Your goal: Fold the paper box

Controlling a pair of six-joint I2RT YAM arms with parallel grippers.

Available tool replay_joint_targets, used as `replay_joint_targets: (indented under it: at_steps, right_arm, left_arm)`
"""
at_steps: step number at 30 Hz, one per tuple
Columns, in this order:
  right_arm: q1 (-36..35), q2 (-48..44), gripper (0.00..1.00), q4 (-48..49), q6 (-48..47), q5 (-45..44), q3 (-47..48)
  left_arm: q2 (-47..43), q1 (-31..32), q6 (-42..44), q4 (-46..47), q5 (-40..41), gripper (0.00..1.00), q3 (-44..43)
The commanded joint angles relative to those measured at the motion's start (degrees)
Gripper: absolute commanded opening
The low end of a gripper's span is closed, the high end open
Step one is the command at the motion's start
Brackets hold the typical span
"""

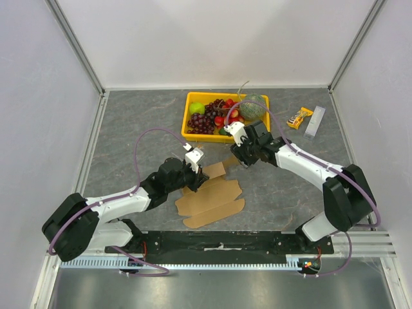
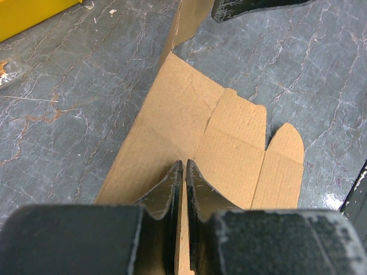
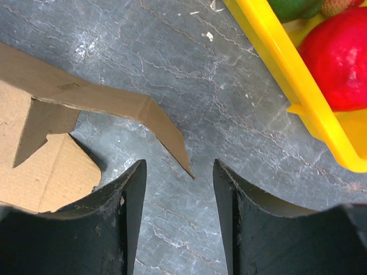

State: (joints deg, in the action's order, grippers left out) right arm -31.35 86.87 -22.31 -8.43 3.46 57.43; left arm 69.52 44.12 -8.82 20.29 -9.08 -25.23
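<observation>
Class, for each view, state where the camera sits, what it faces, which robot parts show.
Top external: above, behind the robot; looks down on left arm, right arm, paper box, yellow tray.
Left wrist: looks along left claw, shut on the box.
Right wrist: looks past open right claw at table, tray.
Shared: all show the box.

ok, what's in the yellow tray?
Dark grapes, a green fruit, red fruits and a melon. The right arm hides the tray's near right corner.
</observation>
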Motion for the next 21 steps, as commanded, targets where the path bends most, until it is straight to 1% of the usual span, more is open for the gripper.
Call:
replay_joint_targets:
  at_steps: [1, 5, 12, 21]
  right_arm:
    - [0.3, 2.4, 0.56, 2.4, -2.0, 3.0, 3.7]
    - [0.4, 4.0, 0.46, 2.9, -1.6, 5.2, 4.3]
    - [0.4, 3.5, 0.29, 2.9, 1.2, 7.5, 3.1]
    - [0.3, 0.7, 0.12, 1.9, 6.7, 9.7, 1.4]
  left_arm:
    - [0.4, 0.0, 1.7, -0.3, 1.7, 0.11, -0.9]
    - [0.4, 0.0, 1.8, -0.3, 1.7, 0.11, -0.9]
    - [0.4, 0.0, 1.8, -0.3, 1.9, 0.12, -0.9]
    - [0.5, 0.0, 1.8, -0.4, 1.8, 0.12, -1.0]
